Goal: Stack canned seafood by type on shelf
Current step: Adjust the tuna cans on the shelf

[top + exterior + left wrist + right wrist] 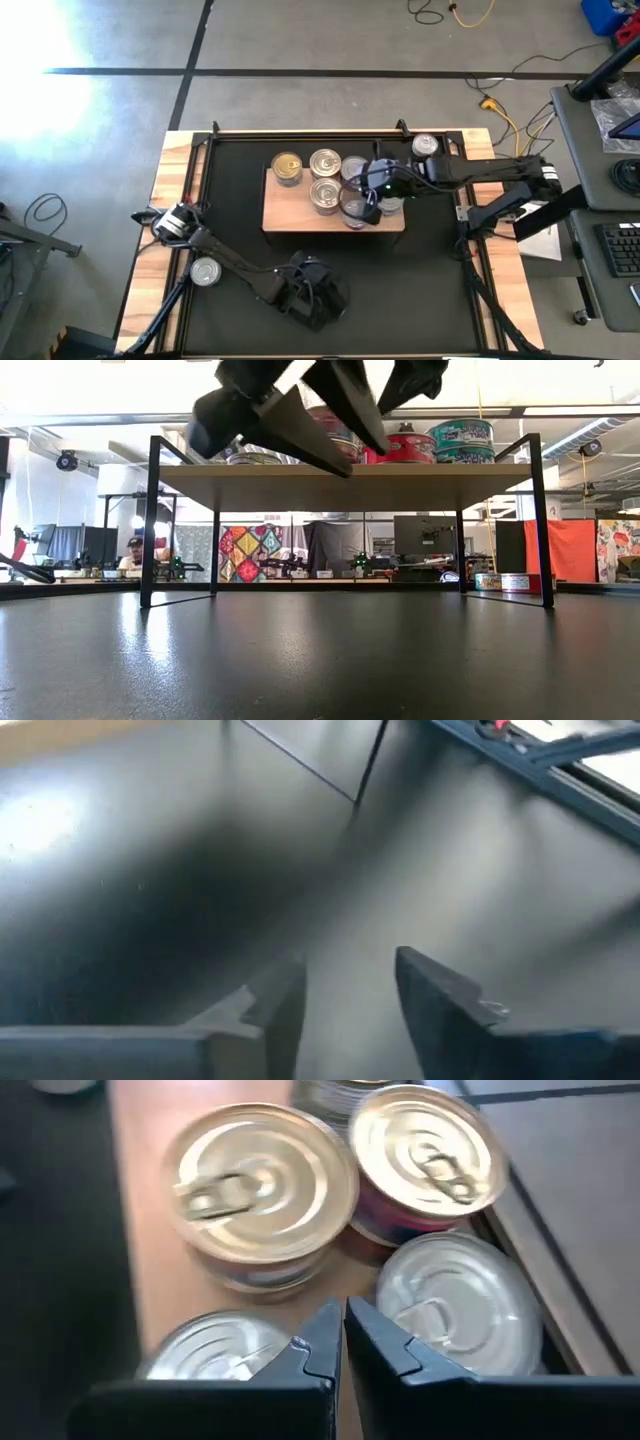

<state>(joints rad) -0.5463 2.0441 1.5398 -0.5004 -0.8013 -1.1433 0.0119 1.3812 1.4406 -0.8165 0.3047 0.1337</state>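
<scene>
The shelf [282,212] is a pale wood board on black legs [150,520], standing mid-mat. Several canned seafood tins stand on its top: one gold-lidded [287,168], silver-lidded ones [325,163] [325,194], and red [405,448] and teal [460,440] ones in the low view. My right gripper [362,195] [342,1325] hangs shut just above the tins on the shelf's right half, over the gap between silver lids [460,1305] [258,1180]. My left gripper [310,290] [350,965] hovers over the bare mat near the front edge, open, with nothing between its fingers.
A loose tin [205,271] lies at the mat's left edge beside my left arm. Another tin [424,146] stands on the mat past the shelf's far right corner. The black mat [430,270] has free room in front of the shelf. A person sits far behind the table [133,555].
</scene>
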